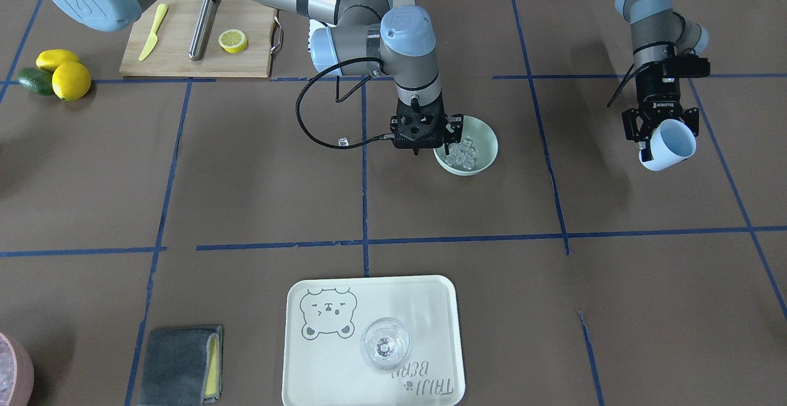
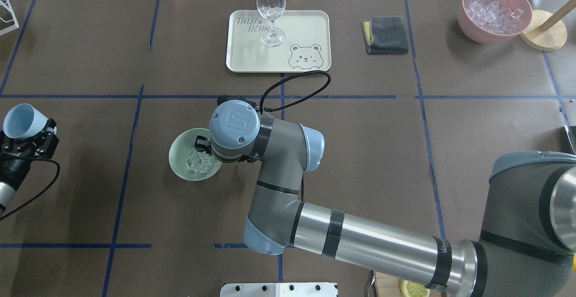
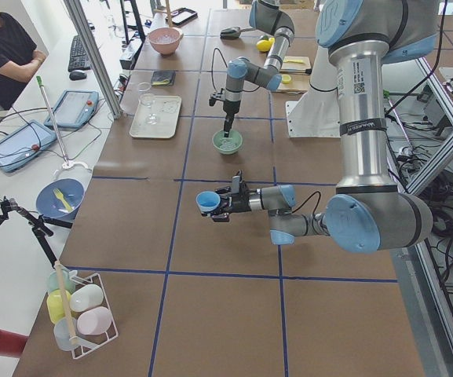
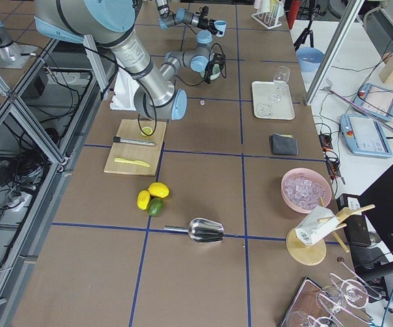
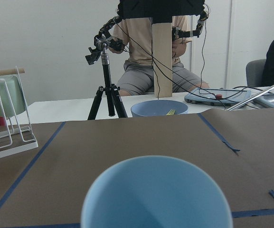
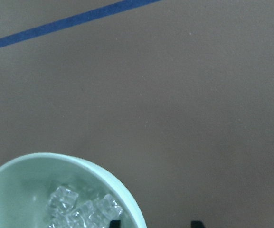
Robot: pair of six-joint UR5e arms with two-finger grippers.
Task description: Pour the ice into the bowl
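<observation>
The pale mint-green bowl (image 1: 484,138) stands mid-table and holds a heap of clear ice cubes (image 1: 462,154). It also shows in the overhead view (image 2: 180,159) with the ice (image 2: 199,163). My right gripper (image 1: 424,141) hangs low over the bowl's rim. In the right wrist view the bowl's rim (image 6: 127,202) lies between the two spread fingertips (image 6: 114,223), with the ice (image 6: 80,211) beside them. My left gripper (image 2: 31,136) is shut on the light blue cup (image 2: 21,119), held tilted above the table, well away from the bowl. The cup (image 5: 155,194) looks empty.
A cream tray (image 2: 310,27) with a wine glass (image 2: 270,13), a grey cloth (image 2: 387,33) and a pink container of ice (image 2: 492,11) stand on the far side. A cutting board (image 1: 184,55), lemons (image 1: 71,80) and one stray clear cube (image 1: 343,143) are nearby.
</observation>
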